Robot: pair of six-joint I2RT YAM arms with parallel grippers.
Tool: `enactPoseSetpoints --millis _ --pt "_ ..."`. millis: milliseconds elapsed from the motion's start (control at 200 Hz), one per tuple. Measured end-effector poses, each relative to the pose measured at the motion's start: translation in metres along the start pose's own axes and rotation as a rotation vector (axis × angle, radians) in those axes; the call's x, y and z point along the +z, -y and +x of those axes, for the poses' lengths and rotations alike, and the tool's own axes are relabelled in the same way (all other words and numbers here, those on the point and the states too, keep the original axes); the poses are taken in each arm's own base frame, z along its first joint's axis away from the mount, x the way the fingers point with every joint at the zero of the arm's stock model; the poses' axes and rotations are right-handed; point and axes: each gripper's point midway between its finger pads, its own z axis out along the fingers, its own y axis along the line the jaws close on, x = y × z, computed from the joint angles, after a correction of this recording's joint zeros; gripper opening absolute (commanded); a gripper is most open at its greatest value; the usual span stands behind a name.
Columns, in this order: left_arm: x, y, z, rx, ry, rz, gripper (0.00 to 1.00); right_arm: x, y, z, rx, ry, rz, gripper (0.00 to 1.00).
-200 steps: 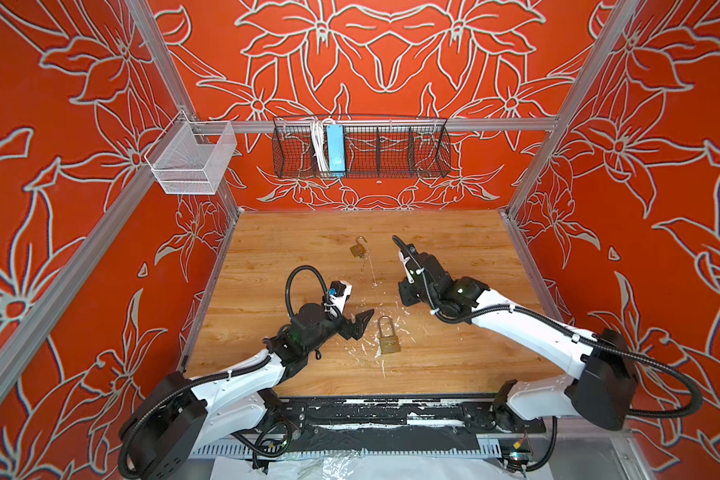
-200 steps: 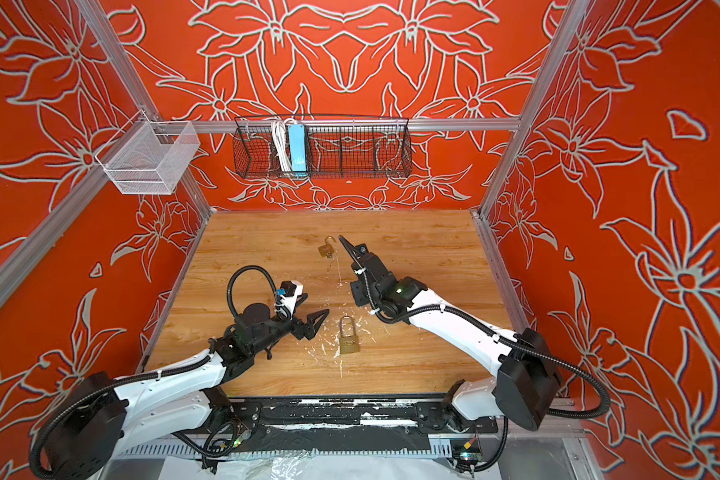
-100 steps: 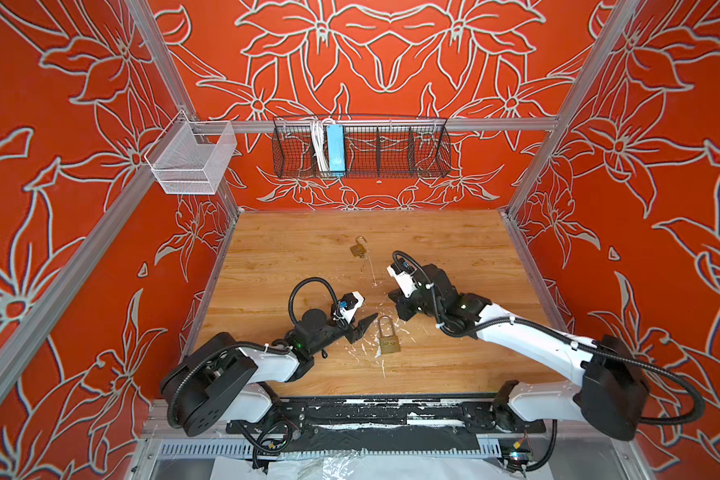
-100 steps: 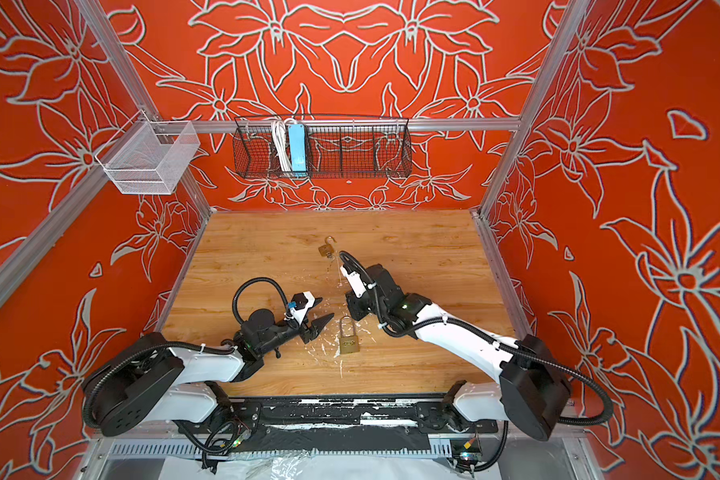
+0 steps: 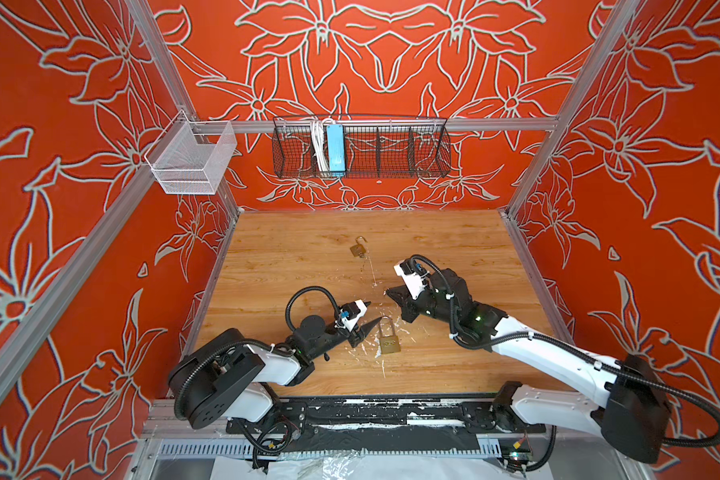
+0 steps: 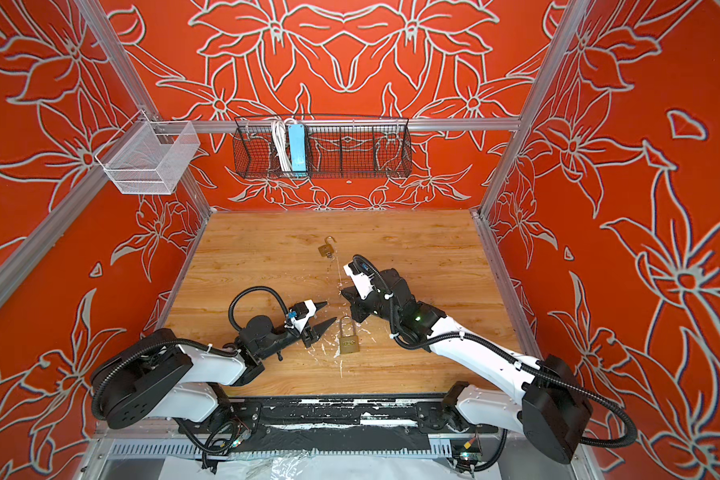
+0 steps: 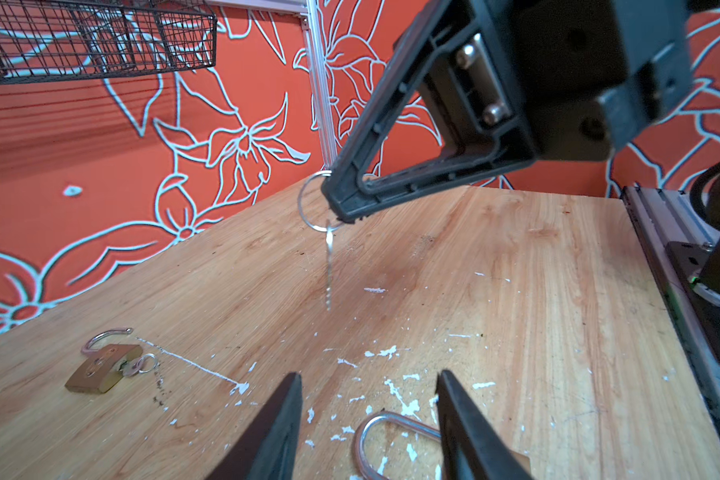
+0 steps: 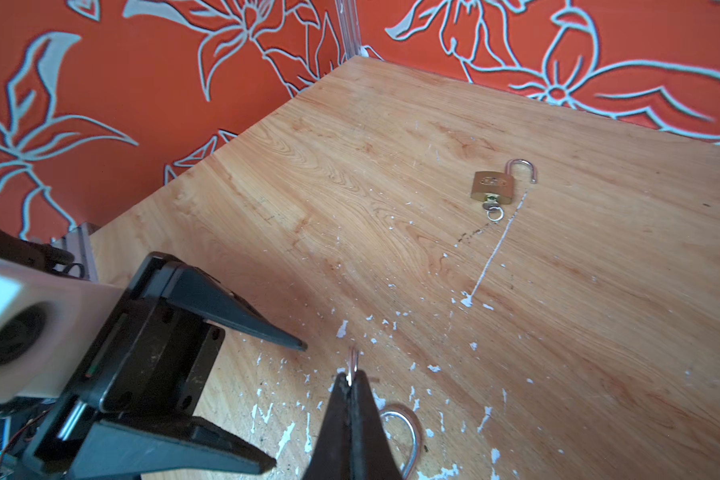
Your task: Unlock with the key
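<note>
Here, left arm (image 5: 275, 365) low, left fingers (image 5: 368, 326) apart beside padlock (image 5: 388, 345) — right fingers (image 8: 366, 415) pinch key ring (image 7: 299, 202).

**A:** Brass padlock (image 5: 388, 344) lies flat at the near middle, its silver shackle (image 7: 385, 414) shut and pointing far.

**B:** And the key (image 7: 329, 270)?

**A:** Slim, silver, hanging blade down from its ring (image 7: 300, 205). The ring is pinched in the closed tips of the right gripper (image 8: 351, 380), just far of that shackle.

**B:** I see another lock farther back.

**A:** Yes, a second brass padlock (image 8: 492, 185), well apart, flat, shackle swung open, with its own small key (image 8: 490, 206) in the keyhole.
</note>
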Motion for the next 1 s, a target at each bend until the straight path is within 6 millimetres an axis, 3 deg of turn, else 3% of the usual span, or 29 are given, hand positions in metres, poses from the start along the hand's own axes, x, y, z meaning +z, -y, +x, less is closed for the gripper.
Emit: enactPoseSetpoints --millis 560,766,996 --pt "-0.002 -0.011 -0.010 0.015 0.027 -0.075 0.48 0.010 -0.031 -0.001 0.031 0.006 -0.197 0.00" --pt "-0.002 -0.017 -0.009 0.015 0.023 -0.112 0.44 0.018 -0.037 0.009 0.041 -0.027 -0.240 0.00" --pt "-0.003 -0.021 -0.007 0.013 0.014 -0.135 0.36 0.017 -0.044 0.007 0.034 -0.020 -0.269 0.00"
